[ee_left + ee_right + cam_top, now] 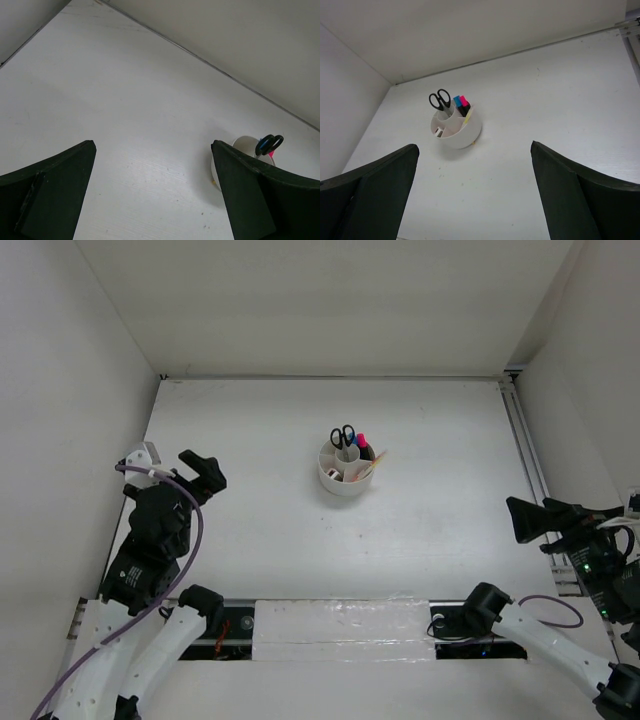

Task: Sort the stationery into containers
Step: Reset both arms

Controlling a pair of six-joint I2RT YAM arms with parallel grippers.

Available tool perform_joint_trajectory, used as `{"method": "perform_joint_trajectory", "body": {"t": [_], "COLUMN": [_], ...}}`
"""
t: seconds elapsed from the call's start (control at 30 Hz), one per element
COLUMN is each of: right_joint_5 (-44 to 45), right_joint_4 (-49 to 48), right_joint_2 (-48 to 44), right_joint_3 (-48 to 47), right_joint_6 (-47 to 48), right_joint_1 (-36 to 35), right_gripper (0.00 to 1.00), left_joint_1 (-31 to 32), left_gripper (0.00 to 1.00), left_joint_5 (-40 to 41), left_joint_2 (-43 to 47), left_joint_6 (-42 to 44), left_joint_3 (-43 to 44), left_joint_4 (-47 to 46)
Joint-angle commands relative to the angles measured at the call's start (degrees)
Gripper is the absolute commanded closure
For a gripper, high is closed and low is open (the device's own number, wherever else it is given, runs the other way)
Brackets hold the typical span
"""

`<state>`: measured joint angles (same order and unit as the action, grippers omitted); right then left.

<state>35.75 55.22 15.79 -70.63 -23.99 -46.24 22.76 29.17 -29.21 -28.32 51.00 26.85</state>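
The round white container [334, 480] stands near the middle of the table. Black-handled scissors [343, 436] stick up from its centre cup. Highlighters with blue [457, 101] and pink [464, 101] caps and a thin yellow pen [468, 116] stand in the ring compartments, and a small eraser [438, 132] lies in another. The right wrist view shows the container [465, 135] far ahead. My left gripper [205, 472] hangs open and empty at the table's left side; my right gripper [520, 520] hangs open and empty at the right side. In the left wrist view the container [244, 145] is half hidden behind the right finger [260, 200].
White walls close in the table at the back and on both sides. A metal rail [525, 450] runs along the right edge. A taped white strip [340, 625] lies along the near edge between the arm bases.
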Motion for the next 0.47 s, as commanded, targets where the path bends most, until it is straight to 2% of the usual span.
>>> {"method": "perform_joint_trajectory", "body": {"t": [0.0,0.23,0.43], "right_joint_5": [-1.29,0.02,-1.55], "right_joint_4": [-0.55,-5.73,-11.36], "right_joint_2": [1.08,1.08,5.3], "right_joint_3": [0.58,5.59,7.79], "right_joint_6": [0.7,1.92,1.93], "right_joint_1": [-0.61,-0.61,-0.61], "right_gripper": [0.0,0.0,0.0], "left_joint_1": [0.0,0.0,0.0], "left_gripper": [0.0,0.0,0.0], "left_joint_5": [-1.75,-2.98,-0.16], "left_joint_2": [-0.23,-0.23,4.43], "left_joint_6": [0.89,1.42,0.28], "left_joint_3": [0.24,0.24,-0.38], "left_joint_4": [-2.42,-1.9,-2.06]}}
